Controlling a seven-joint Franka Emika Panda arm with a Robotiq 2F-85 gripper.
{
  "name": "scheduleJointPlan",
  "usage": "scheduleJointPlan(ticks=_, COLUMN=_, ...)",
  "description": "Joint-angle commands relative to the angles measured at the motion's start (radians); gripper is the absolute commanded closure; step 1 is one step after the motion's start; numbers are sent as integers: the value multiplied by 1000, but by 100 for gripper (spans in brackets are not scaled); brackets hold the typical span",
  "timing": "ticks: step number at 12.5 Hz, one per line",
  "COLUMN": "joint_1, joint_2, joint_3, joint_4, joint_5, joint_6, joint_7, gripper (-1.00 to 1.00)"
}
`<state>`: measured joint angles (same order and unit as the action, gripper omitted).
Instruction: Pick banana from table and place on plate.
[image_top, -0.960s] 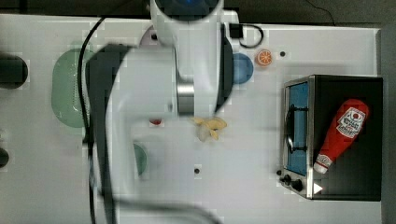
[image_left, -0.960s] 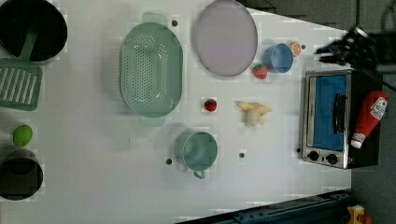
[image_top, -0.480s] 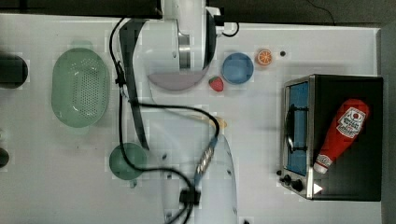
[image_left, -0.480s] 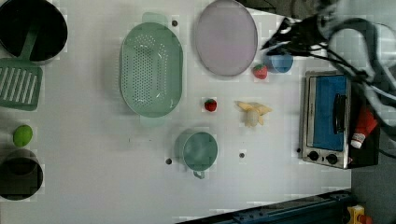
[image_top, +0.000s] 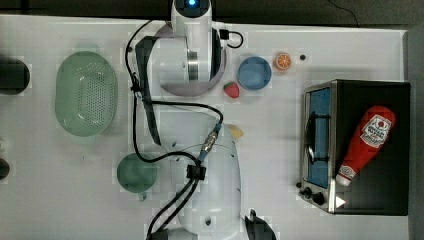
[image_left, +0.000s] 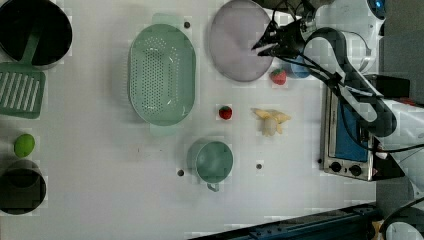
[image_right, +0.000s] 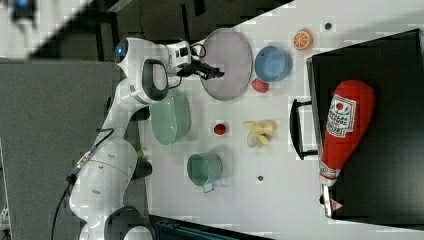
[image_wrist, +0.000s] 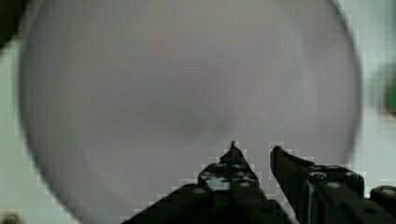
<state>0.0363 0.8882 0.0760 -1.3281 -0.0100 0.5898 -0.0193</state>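
The pale yellow banana lies on the white table between the red strawberry and the toaster oven, with nothing touching it. It shows again in the right view, and in the top view the arm covers most of the banana. My gripper hovers over the mauve-grey plate, near the rim on the left view's right. In the wrist view the gripper is open by a narrow gap, nothing between its fingers, the bare plate below. The right view also has the gripper over the plate.
A green perforated basket stands beside the plate and a green cup nearer the front. Two strawberries, a blue bowl and an orange slice sit nearby. A toaster oven carries a ketchup bottle.
The arm has come down towards the table, and the gripper now hangs over the plate. The banana has stayed where it was on the table.
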Motion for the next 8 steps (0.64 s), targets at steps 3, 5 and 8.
scheduleJointPlan(ticks=3, joint_1=8, joint_2=-41, joint_3=8, joint_4=44, joint_5=1, joint_6=61, joint_7=30, gripper=-71)
scheduleJointPlan(ticks=5, joint_1=11, joint_2=-56, joint_3=8, joint_4=49, joint_5=1, joint_6=59, joint_7=30, gripper=-100)
scheduleJointPlan(ticks=8, joint_1=9, joint_2=-197, joint_3=-9, joint_4=-27, joint_5=1, joint_6=11, joint_7=30, gripper=-100)
